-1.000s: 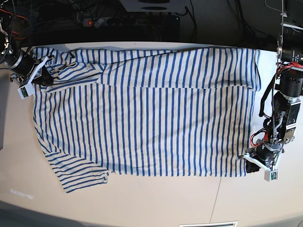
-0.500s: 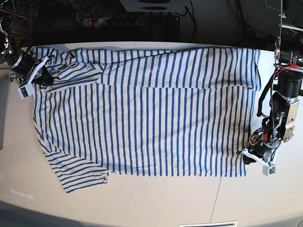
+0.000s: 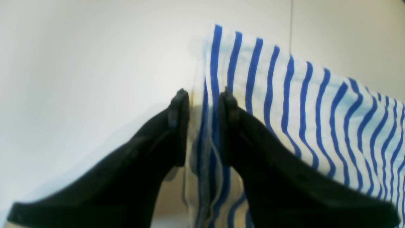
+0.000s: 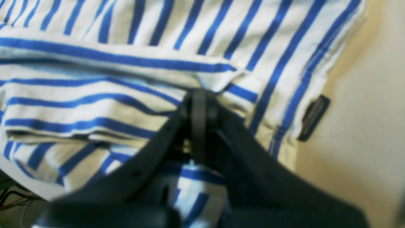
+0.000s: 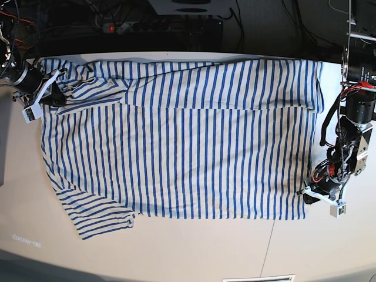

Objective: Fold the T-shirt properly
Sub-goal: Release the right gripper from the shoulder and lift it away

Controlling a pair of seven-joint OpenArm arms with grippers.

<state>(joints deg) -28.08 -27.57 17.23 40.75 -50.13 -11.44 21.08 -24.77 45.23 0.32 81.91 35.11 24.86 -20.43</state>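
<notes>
Over that last second I watched my left gripper [image 5: 318,197] slide along the bottom hem corner of the T-shirt [image 5: 176,141], drifting toward the near-side corner of the cloth and ending a little higher in the base view than where it began. Its white fingertip piece, which had pointed out over the striped edge, swung round until it lay closer in against the hem. My left arm above it straightened slightly, the wrist tucking in toward the table [image 5: 194,252] edge. On the other side, my right gripper [image 5: 42,94] stayed still at the collar end, leaving that corner of fabric as it was.
</notes>
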